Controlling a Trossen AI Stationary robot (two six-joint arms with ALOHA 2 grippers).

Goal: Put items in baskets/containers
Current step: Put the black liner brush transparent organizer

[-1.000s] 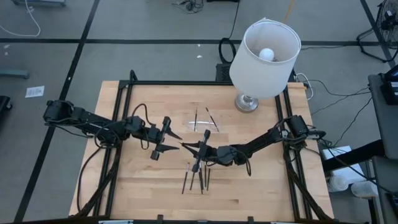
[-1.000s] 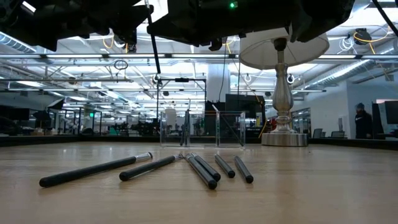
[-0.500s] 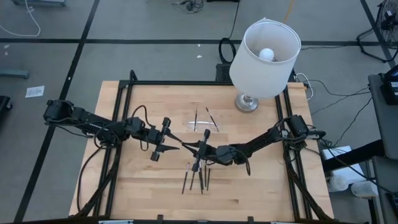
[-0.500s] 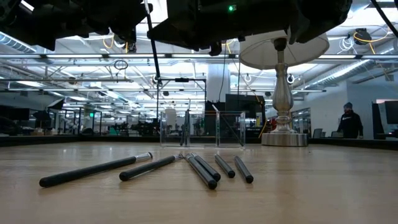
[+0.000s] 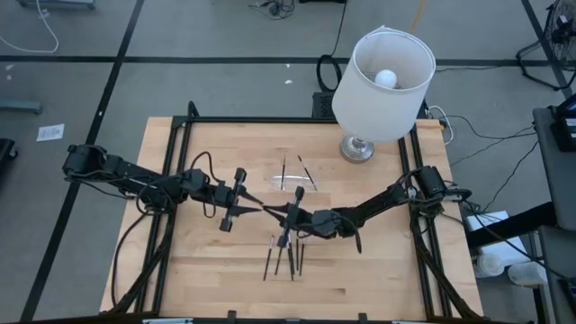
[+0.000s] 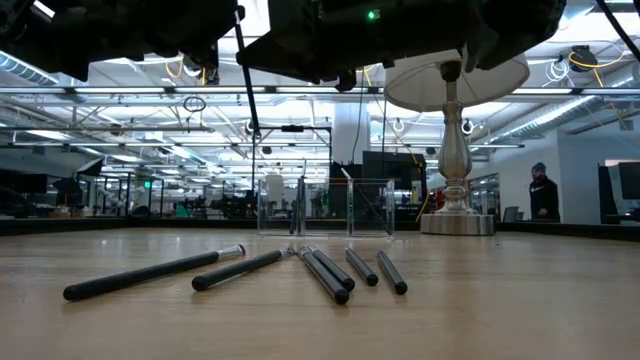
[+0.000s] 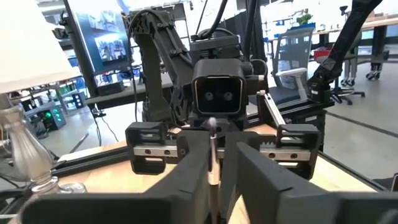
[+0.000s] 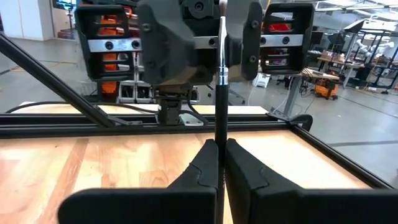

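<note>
Dark stick [image 8: 220,81] stands upright in your right gripper [image 8: 219,163], clamped partway up, above the table [image 5: 360,270]. Your left gripper [image 7: 214,163] has its fingers around the stick's upper end, seemingly touching. Six more sticks [image 6: 330,272] lie loose; the clear tray [image 5: 292,177] sits near the lamp [image 5: 382,81].

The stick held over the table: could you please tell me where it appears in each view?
High view: stick at table centre, gripped by the right tool.
Low view: thin dark line hanging at upper left.
Left wrist view: centre, upright.
Right wrist view: centre, rising from the right tool.
Landmark: the lamp, in every view but the right wrist.
</note>
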